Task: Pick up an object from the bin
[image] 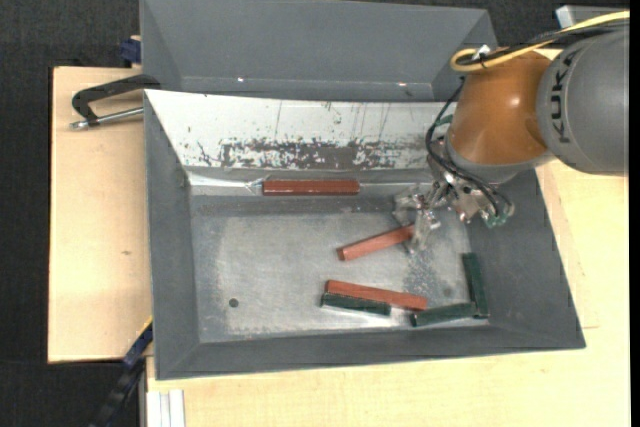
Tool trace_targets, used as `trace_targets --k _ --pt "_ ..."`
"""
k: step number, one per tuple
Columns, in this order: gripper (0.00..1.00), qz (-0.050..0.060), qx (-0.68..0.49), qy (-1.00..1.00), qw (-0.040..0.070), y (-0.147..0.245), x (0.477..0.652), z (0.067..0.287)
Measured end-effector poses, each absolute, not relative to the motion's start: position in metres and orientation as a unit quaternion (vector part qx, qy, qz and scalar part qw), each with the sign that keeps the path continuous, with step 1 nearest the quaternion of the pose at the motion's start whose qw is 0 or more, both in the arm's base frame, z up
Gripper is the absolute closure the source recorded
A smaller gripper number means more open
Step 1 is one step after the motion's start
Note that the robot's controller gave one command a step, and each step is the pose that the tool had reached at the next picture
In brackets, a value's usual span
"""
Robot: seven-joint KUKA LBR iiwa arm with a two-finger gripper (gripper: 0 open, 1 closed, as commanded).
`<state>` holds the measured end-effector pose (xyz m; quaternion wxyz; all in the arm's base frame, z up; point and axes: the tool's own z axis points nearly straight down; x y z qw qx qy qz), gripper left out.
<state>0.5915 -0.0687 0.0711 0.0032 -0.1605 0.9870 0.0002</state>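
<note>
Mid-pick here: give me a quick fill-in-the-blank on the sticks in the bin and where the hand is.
1. The tilted stick, whose right end lies at the hand, is coloured ___.
2. Another red stick lies along the wall at the ___ of the view.
3. The rightmost stick is coloured ___.

Missing words: red; top; green.

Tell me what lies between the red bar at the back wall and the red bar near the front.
In the camera view, a tilted red bar lies on the bin floor between them, its right end at the tool.
</note>
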Motion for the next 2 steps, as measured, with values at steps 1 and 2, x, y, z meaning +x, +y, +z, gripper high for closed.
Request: trace_targets --k 1,2 --pt "1.00 0.000 -0.160 0.987 0.003 -0.069 0.592 0.071" --pt "1.00 0.000 -0.175 0.985 0.003 -0.050 0.579 0.198"
